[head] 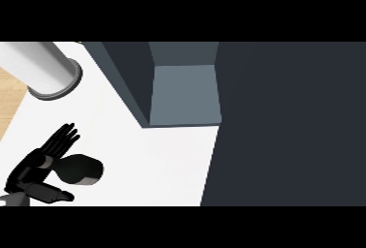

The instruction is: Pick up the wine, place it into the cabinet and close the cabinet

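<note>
1. At the bench's (pixel 157 160) near left corner, the robot's left hand (pixel 39 167) stands beside the wine (pixel 80 169), a dark rounded shape with a grey patch on its lower side. The fingers (pixel 63 138) are straight and spread, pointing away toward the far edge; the thumb (pixel 52 193) juts out below the bottle. Nothing is curled round the wine, so the hand holds nothing. Whether it touches the bottle cannot be told.

2. Seen from steeply above, the wine looks foreshortened into a blob. Its long axis probably runs close to upright, which would mean the bottle is standing; which end is the neck cannot be told from here.

3. Risk, as a judgement: straight fingers closing from one side could nudge a standing bottle over, or push it toward the near edge, before thumb and fingers meet round it.

4. Farther back, the cabinet (pixel 182 94) shows a grey-blue recess that looks open. A tall bottle carried in could catch its dark wall (pixel 132 92) at the opening.

5. At the far left corner lies a white cylinder (pixel 43 68) with a grey end. The right hand does not show.
</note>
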You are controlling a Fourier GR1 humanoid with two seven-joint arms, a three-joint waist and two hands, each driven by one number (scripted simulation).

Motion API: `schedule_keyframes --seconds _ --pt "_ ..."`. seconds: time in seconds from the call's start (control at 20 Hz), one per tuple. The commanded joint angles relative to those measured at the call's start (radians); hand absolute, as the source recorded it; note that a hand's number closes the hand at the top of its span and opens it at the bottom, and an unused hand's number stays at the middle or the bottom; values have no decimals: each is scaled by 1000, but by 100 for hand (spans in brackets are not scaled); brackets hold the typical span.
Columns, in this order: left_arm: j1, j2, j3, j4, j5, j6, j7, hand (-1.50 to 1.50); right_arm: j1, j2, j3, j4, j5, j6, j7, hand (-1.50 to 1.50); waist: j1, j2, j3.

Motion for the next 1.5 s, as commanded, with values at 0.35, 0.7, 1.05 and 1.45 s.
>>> schedule_keyframes --seconds 0.35,0.7,1.05,1.45 --pt "-58 16 -105 196 -44 -105 -215 -150 26 -41 -9 -140 50 -25 38 -150 0 1 0" --pt "-76 19 -124 261 -15 -102 -278 -150 83 -66 42 -138 52 -35 -26 -150 -5 0 0" --pt "-111 8 -135 290 31 -95 -281 150 72 -102 16 -158 37 -41 -22 -150 -1 0 0" --pt "-86 -4 -189 240 18 -19 -389 150 122 -111 108 -156 75 -75 -49 -150 4 -5 0"
